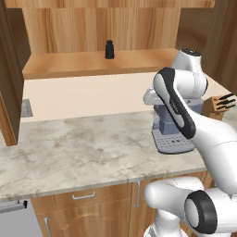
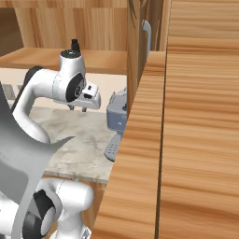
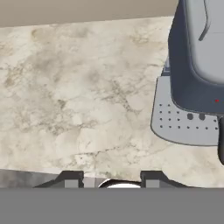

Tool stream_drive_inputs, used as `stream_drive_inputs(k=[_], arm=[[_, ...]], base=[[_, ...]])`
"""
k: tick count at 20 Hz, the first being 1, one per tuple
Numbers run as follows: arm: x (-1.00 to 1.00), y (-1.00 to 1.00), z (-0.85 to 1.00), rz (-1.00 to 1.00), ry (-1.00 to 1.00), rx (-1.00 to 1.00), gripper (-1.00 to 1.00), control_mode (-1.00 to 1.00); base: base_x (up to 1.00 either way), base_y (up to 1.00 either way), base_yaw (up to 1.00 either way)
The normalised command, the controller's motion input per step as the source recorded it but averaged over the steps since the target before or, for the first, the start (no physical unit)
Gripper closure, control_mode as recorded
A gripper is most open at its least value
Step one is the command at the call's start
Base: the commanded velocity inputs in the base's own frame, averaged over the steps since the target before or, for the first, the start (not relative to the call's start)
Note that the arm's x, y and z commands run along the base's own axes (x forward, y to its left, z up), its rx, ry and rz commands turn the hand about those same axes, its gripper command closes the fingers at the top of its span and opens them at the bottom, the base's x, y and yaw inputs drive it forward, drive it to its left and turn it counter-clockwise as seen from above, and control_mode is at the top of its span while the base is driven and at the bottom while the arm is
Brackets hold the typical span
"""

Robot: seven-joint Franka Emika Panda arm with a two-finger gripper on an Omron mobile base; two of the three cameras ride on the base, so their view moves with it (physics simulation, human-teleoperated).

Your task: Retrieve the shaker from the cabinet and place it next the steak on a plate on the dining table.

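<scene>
The small black shaker [image 1: 109, 49] stands upright on the wooden shelf of the open wall cabinet [image 1: 92, 65], near the middle of its back; its top peeks over the arm as the shaker [image 2: 74, 45]. The cabinet's dark door [image 1: 8, 78] hangs open at the left. My gripper [image 2: 77, 108] points down over the marbled kitchen counter [image 1: 83, 148], well below and to the right of the shaker. Its fingertips [image 3: 70, 178] stand wide apart, so the gripper [image 3: 110, 178] is open with nothing between them. The steak, plate and dining table are out of view.
A grey coffee machine [image 1: 172, 134] with a perforated drip tray [image 3: 183, 124] stands on the counter right beside my hand. A knife block [image 1: 217, 104] sits at the far right. A wooden cabinet side [image 2: 186, 140] is close on the right. Drawers [image 1: 83, 196] run below the counter.
</scene>
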Motion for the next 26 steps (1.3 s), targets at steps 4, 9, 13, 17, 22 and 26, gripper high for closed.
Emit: stream_drive_inputs(k=[4,9,13,17,22,26], arm=[[-0.57,0.00,0.01,0.00,-0.14,-0.03,-1.00,-1.00],[-0.62,0.02,0.26,-0.02,-0.35,-0.02,-1.00,-1.00],[-0.41,0.14,0.67,0.00,-0.26,0.00,-1.00,-1.00],[-0.25,0.19,0.72,0.00,-0.26,-0.04,-1.00,-1.00],[0.00,0.30,0.54,0.00,-0.22,-0.10,-1.00,-1.00],[0.00,0.22,0.46,0.00,-0.18,-0.03,-1.00,-1.00]], base=[[0.00,0.00,0.00],[0.00,0.00,0.00],[0.00,0.00,0.00],[0.00,0.00,0.00],[0.00,0.00,0.00],[0.00,0.00,0.00]])
